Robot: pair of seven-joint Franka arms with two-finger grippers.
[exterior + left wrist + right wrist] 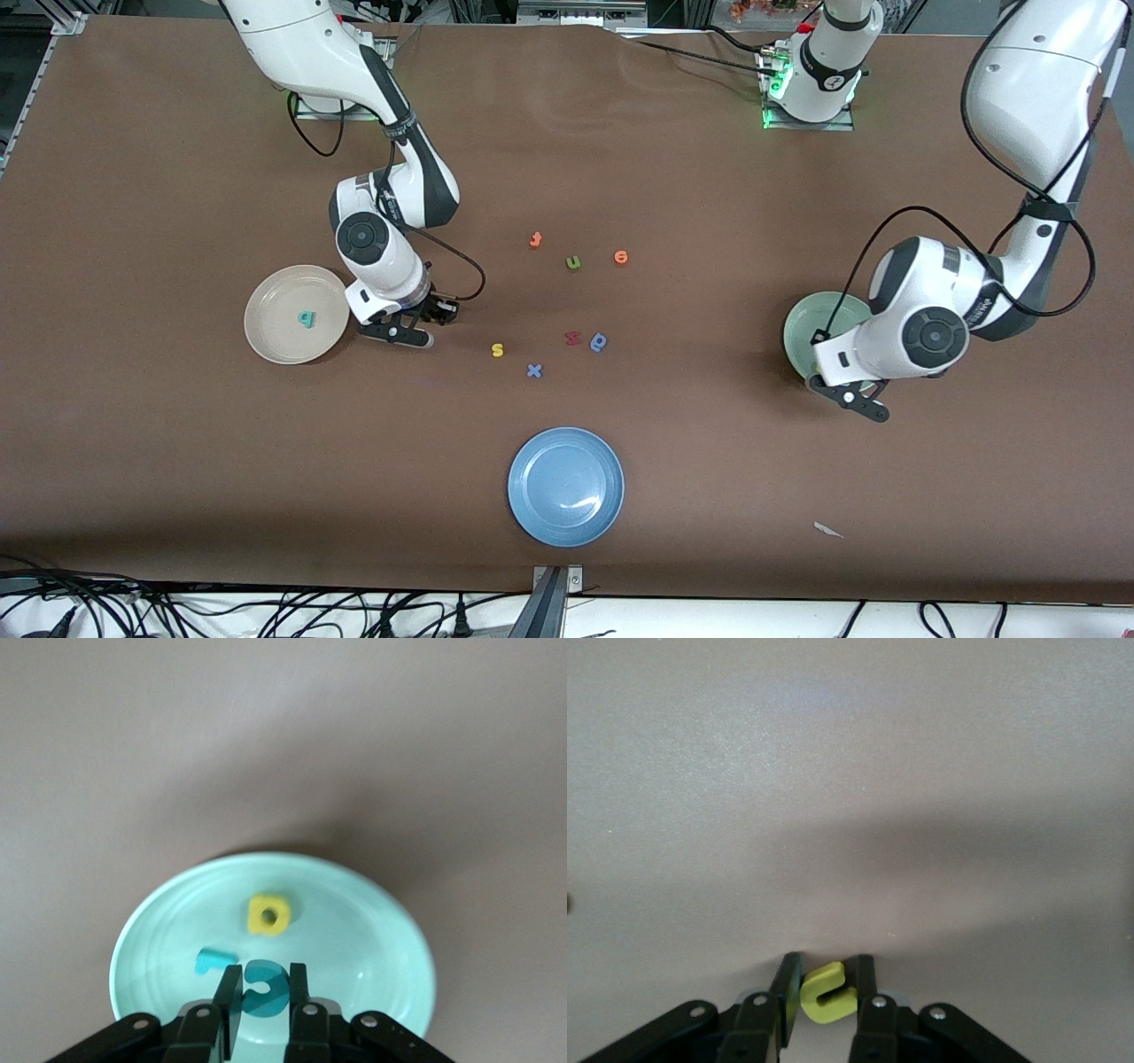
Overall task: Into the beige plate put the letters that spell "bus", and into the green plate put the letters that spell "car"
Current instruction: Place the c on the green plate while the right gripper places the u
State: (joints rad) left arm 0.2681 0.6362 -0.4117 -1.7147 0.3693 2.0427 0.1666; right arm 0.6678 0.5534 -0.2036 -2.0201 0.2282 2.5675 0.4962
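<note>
My left gripper (262,992) pinches the teal c (263,987) over the green plate (159,930), yellow a (268,914) and teal r (214,960) already in it. Right gripper (824,992) clamps the yellow u (826,994) low over the table (177,177) beside the beige plate (270,341). Risk: thin grip, u may twist out, missing the plate.

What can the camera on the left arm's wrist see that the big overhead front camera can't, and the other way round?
Only the left wrist view shows the inside of the pale mint-green plate: a small yellow foam a and a teal foam r lying in it, and the left gripper shut on a teal foam c above it.

Only the front view shows the cream-beige plate, the round blue plate, the loose letters and the right gripper.

Both show the green plate and brown table.
</note>
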